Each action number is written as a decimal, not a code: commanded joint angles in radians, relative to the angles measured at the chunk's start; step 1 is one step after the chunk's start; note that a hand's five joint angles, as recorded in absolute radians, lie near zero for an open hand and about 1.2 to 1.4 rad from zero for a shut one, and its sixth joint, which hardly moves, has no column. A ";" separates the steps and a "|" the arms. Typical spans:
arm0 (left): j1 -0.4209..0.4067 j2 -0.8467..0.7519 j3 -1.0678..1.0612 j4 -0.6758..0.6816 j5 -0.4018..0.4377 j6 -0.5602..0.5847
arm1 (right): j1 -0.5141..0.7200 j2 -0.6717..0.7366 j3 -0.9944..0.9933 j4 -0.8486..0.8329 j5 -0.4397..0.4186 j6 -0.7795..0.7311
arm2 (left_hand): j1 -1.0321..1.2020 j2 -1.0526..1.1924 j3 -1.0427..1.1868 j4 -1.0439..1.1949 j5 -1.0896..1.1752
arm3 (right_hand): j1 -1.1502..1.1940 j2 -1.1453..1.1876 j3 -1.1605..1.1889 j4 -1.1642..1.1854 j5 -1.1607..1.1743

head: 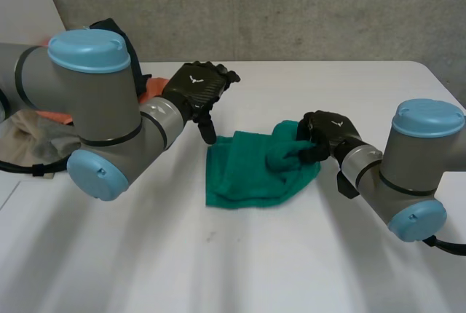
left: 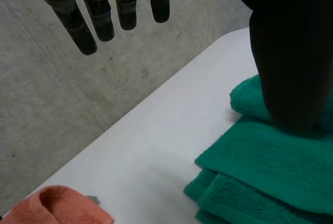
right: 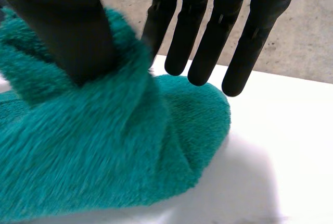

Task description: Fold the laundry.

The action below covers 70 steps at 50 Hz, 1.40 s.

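The towel [head: 247, 171] is plain teal-green, the cloth [left: 57, 206] orange, the table [head: 218, 255] white.

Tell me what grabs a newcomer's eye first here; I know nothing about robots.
The bright green towel, bunched in the middle of the white table, stands out first. The black right hand pinches a raised fold on its right side, while the open left hand hovers near the towel's far left corner. An orange cloth lies behind the left arm.
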 commanded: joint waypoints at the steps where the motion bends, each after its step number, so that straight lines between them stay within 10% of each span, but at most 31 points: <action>1: -0.010 -0.049 0.007 0.000 0.017 -0.016 | 0.022 0.026 -0.033 0.054 0.012 0.016 | -0.013 -0.028 -0.033 -0.023 -0.049 | 0.163 0.162 0.164 0.181 0.187; 21: -0.007 0.034 -0.022 0.002 0.004 -0.052 | 0.160 0.004 -0.076 0.124 0.166 -0.180 | -0.013 -0.028 -0.033 -0.023 -0.049 | -0.387 -0.387 -0.386 -0.369 -0.362; 31: 0.014 0.057 -0.036 0.003 0.003 -0.069 | 0.222 0.093 -0.180 0.120 0.216 -0.203 | -0.013 -0.028 -0.033 -0.023 -0.049 | 0.385 0.384 0.386 0.403 0.409; 52: 0.126 0.177 -0.117 0.057 0.009 -0.148 | 0.409 0.161 -0.236 0.037 0.046 -0.416 | -0.013 -0.028 -0.033 -0.023 -0.049 | 0.386 0.385 0.387 0.404 0.410; 58: 0.120 0.160 -0.102 0.057 0.003 -0.148 | 0.380 0.101 -0.231 0.040 0.092 -0.398 | -0.013 -0.028 -0.033 -0.023 -0.049 | -0.582 -0.583 -0.581 -0.564 -0.558; 70: 0.024 0.100 -0.010 0.052 -0.017 -0.152 | 0.195 -0.069 -0.211 0.236 0.189 -0.036 | -0.013 -0.028 -0.033 -0.023 -0.049 | -0.836 -0.837 -0.835 -0.818 -0.811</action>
